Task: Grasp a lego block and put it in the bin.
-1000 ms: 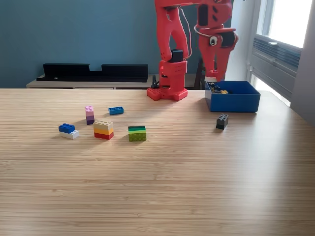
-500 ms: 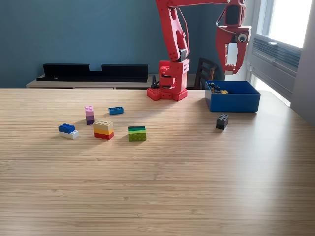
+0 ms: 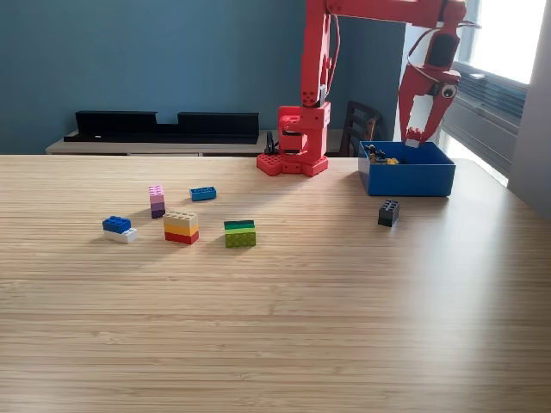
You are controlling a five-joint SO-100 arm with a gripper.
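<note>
The bright blue bin (image 3: 406, 177) stands at the exterior view's right, behind a black lego block (image 3: 388, 212). Small yellow and dark pieces (image 3: 383, 158) lie inside its left end. My red gripper (image 3: 411, 138) hangs just above the bin's back rim, pointing down, nearly closed, most likely with something between its fingers. Further lego blocks lie to the left: a green one (image 3: 240, 233), a beige-yellow-red stack (image 3: 181, 227), a blue-on-white one (image 3: 119, 229), a pink-purple one (image 3: 157, 200) and a small blue one (image 3: 203, 193).
The arm's red base (image 3: 293, 155) stands at the table's back, left of the bin. A black shelf unit (image 3: 164, 126) runs along the blue wall behind. The table's right edge passes close to the bin.
The arm has swung toward the exterior view's right. The gripper went from the bin's left end across and a little down, and now hangs over the bin's back middle. The blocks have not moved.
</note>
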